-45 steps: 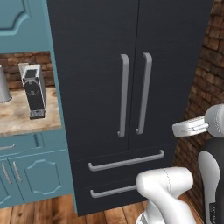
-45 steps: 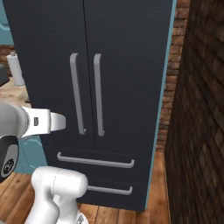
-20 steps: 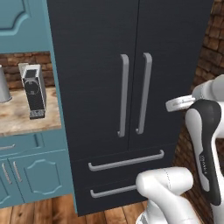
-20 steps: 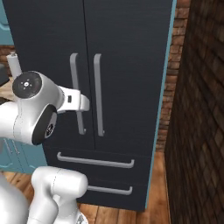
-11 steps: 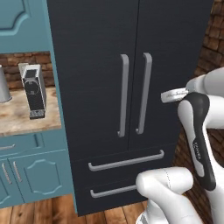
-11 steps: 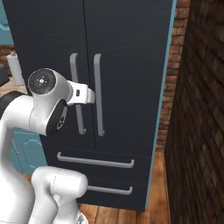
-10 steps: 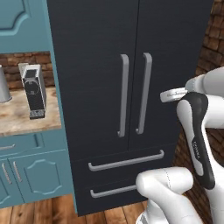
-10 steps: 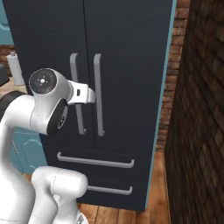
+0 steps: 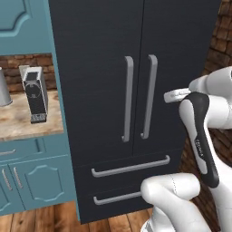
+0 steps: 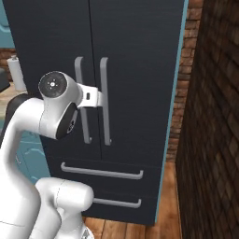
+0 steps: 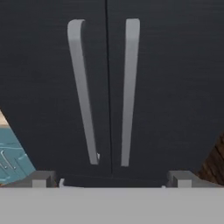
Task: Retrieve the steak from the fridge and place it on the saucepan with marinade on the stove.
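Dark tips of tool (image 11: 112, 179) stood spread wide, nothing between them, clear of any surface. Straight ahead of tool: black fridge (image 11: 109, 87), both doors shut, paired silver handles (image 11: 105, 92) flanking centre seam. Below tool: two drawers (image 9: 129, 181), closed. Off to tool's left: teal cabinet with stone tabletop (image 9: 20, 122) carrying coffee machine (image 9: 35, 94). Right of tool: brick wall (image 10: 210, 121).
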Robot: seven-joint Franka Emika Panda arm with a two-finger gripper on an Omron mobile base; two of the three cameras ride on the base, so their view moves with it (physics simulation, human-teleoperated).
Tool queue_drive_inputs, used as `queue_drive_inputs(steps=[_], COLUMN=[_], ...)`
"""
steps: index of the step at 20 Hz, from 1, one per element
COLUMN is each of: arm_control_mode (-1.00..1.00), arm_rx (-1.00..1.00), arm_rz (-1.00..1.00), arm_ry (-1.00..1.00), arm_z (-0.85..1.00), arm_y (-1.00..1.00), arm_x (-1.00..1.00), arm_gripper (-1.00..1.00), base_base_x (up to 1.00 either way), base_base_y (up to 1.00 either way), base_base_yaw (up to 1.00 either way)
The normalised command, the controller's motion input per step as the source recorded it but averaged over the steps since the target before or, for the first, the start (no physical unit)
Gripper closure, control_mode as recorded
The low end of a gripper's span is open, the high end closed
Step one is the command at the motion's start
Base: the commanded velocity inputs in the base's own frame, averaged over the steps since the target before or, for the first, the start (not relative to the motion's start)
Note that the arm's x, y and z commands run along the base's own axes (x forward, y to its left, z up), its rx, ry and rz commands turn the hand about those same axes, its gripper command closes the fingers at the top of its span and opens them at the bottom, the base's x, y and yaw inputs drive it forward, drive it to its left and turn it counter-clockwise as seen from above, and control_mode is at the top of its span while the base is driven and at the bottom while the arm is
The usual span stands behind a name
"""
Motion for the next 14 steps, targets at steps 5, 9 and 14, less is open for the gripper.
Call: queue_drive_inputs(steps=[5, 9, 14], arm_control_mode=[-1.00, -1.00, -1.00], arm_rx=[0.00, 0.00, 0.00], arm_rz=[0.00, 0.00, 0.00], arm_ry=[0.00, -0.01, 0.00], arm_z=[0.00, 0.00, 0.00], arm_y=[-0.03, -0.01, 0.00], arm_x=[0.19, 0.34, 0.57], arm_gripper=[-1.00, -1.00, -1.00], base_base_x=[0.00, 0.00, 0.00], base_base_y=[0.00, 0.00, 0.00], base_base_yaw=[0.00, 0.00, 0.00])
